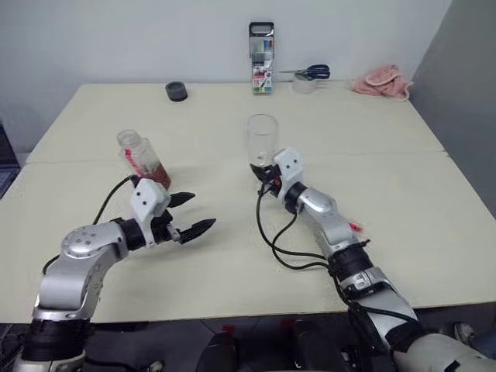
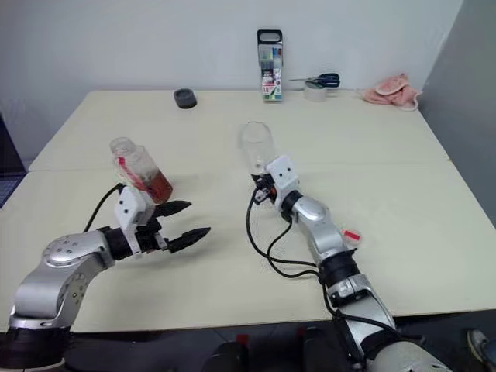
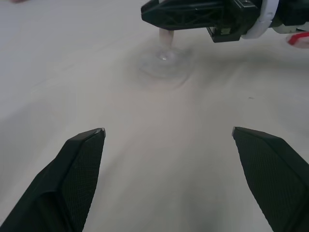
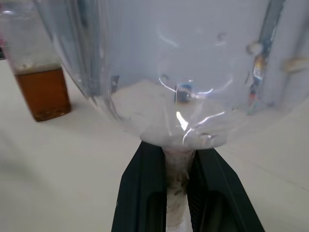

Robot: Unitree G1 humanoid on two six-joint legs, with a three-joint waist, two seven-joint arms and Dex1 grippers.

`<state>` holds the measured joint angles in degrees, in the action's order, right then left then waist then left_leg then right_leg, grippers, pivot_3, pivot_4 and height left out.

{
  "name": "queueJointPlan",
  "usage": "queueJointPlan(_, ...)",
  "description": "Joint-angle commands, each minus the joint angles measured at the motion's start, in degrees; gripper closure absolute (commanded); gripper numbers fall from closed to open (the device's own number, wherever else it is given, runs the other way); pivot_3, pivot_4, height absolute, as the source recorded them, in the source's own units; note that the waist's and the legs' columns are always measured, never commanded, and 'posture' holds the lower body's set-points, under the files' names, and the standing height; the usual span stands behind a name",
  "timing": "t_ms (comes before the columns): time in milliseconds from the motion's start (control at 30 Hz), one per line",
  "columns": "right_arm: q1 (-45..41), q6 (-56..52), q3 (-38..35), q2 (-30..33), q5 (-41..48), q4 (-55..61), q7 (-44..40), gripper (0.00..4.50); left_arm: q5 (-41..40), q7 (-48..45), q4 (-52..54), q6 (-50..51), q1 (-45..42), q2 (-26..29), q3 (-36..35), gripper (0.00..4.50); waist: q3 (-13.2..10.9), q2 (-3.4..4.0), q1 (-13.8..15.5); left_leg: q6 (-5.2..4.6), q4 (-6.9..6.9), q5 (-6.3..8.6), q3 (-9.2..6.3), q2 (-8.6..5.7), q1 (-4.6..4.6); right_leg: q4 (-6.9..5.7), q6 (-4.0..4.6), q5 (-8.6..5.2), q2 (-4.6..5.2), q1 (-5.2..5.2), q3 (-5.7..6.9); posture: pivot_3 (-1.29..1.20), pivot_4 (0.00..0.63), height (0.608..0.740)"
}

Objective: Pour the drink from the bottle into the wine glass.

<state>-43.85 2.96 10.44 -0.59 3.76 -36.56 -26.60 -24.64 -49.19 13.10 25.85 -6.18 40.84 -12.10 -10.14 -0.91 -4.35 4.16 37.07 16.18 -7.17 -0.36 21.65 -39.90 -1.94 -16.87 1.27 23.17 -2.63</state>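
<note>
Head pair: the surface is looked down on from above and behind both arms, facing the far wall; the whole surface up to its back edge is taken in.
Stereo overlap: nearly the same scene is shared by both eyes, with a slight sideways offset.
Left wrist camera: a low, near view is given along the left tool, close above the surface, facing the foot of the wine glass and the right tool.
Right wrist camera: a very close view is given along the right tool's fingers, up against the glass bowl; the bottle is seen behind it.
Shared ground: glass, bottle and both tools are also seen from the head.
</note>
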Motion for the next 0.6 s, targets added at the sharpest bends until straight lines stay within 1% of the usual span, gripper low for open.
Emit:
queueJointPlan(33,-2.08,4.1,0.28,-0.65,-1.28,-3.53,-1.43,4.26,-0.99,1.4,2.71,-0.37,0.48,0.5,-3.01,0.0,-0.01,-0.01,0.16,0.0,0.01,0.0,-0.02,-0.01,0.03,0.01,0.0,0.0,0.0,0.01,0.02,0.0,0.15,0.74)
queueJointPlan(333,-3.36,6.6,-0.58,-0.98,-1.32,-7.97,-3.17,4.26,-1.18,1.87,1.95,-2.14,-0.42,0.58,-3.9,0.0,-0.01,0.0,-0.03,0.06,-0.03,-0.03,0.0,0.07,-0.02,-0.04,0.0,0.0,-0.07,0.03,0.03,0.0,0.15,0.74)
queueJointPlan(400,-3.47,6.65,-0.95,-1.09,-1.03,-7.9,-3.29,3.54,-0.99,1.75,1.12,-3.5,-1.51,0.25,-3.65,0.0,-0.01,-0.01,-0.02,0.07,-0.03,-0.04,-0.01,0.07,-0.02,-0.04,0.01,0.0,-0.07,0.03,0.04,0.0,0.15,0.74)
queueJointPlan(467,-3.38,6.46,-1.16,-1.15,-0.76,-7.3,-3.51,3.01,-1.06,1.46,0.65,-4.7,-2.76,-0.16,-3.1,0.0,-0.01,0.0,0.0,0.08,-0.02,-0.04,-0.04,0.07,0.0,-0.04,0.01,0.0,-0.07,0.03,0.07,0.0,0.15,0.74)
queueJointPlan(600,-2.76,6.15,-1.24,-1.05,-0.56,-6.18,-3.9,1.62,-1.39,1.41,0.23,-6.44,-4.79,-1.37,-2.38,0.0,-0.01,0.0,-0.31,0.09,-0.03,-0.05,-0.01,0.07,0.0,-0.04,0.01,0.01,-0.07,0.03,0.05,0.0,0.15,0.74)
